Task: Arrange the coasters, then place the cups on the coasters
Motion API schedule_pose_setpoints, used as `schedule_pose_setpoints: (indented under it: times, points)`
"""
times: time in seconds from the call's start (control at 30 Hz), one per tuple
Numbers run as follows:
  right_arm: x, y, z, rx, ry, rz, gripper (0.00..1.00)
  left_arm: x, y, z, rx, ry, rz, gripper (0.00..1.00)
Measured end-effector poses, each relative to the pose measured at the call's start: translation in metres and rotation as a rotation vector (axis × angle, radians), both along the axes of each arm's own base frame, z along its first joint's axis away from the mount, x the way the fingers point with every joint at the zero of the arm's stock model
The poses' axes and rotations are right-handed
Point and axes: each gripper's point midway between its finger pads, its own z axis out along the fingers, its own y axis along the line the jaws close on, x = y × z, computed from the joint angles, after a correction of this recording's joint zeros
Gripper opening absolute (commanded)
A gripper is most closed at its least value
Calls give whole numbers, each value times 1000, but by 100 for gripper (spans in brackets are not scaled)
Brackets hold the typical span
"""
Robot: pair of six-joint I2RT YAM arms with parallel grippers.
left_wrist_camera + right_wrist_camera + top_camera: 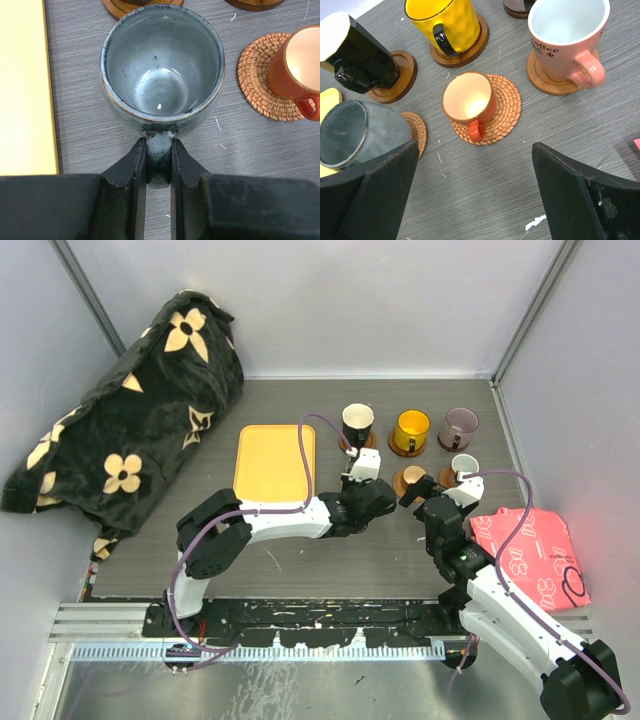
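My left gripper (159, 147) is shut on the handle of the grey cup (162, 65), which stands upright. In the right wrist view the grey cup (355, 132) covers most of a woven coaster (418, 132); whether it rests on it I cannot tell. The small copper-brown cup (469, 100) sits on another woven coaster (509, 107). The black cup (357, 423), yellow cup (410, 429) and purple-grey cup (459, 425) stand on round coasters in the back row. A pink-handled white cup (567, 32) is on a wooden coaster (547, 85). My right gripper (475, 192) stands open and empty, just short of the copper-brown cup.
A yellow tray (275, 460) lies left of the cups, close to the left gripper (358, 480). A black flowered blanket (130, 400) fills the far left. A pink patterned bag (530, 555) lies at the right, beside the right gripper (432, 500).
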Motion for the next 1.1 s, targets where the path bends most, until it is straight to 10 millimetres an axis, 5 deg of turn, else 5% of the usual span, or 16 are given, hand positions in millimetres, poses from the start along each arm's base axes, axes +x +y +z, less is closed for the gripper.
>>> schedule_pose_setpoints:
  times: [0.6, 0.9, 1.1]
  points:
    - [0, 1, -2, 7, 4, -2, 100, 2, 0, -12, 24, 0, 11, 0]
    - [0, 1, -3, 4, 10, -2, 100, 2, 1, -12, 20, -1, 18, 30]
    - [0, 1, -3, 4, 10, -2, 100, 5, 4, -9, 14, -16, 44, 36]
